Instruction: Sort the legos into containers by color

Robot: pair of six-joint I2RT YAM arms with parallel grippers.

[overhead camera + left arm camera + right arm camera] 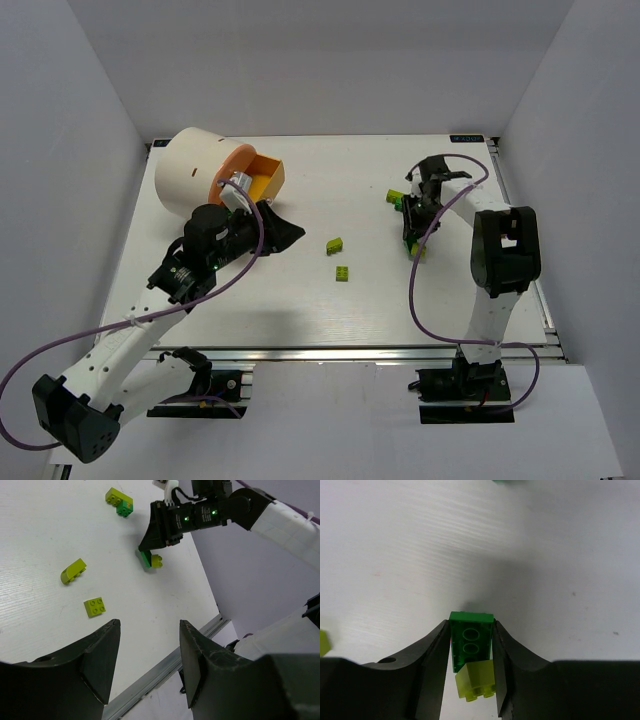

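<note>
My right gripper [471, 625] is shut on a dark green lego [471, 640], its fingers pressed on the two long sides. A yellow-green lego [476, 680] is stuck to that brick, between the fingers. From above, this gripper [413, 240] is at the table's right side. Two yellow-green legos [334, 244] [343, 273] lie loose mid-table. A small green and yellow-green cluster [397, 198] lies just behind the right gripper. My left gripper [150, 625] is open and holds nothing, hovering near the orange container tray [262, 178] of the cream drum [190, 168].
The drum's orange round face [232, 170] looks toward the table's middle, with the tray pulled out beside it. A metal rail [350, 352] runs along the near table edge. White walls close in the back and both sides.
</note>
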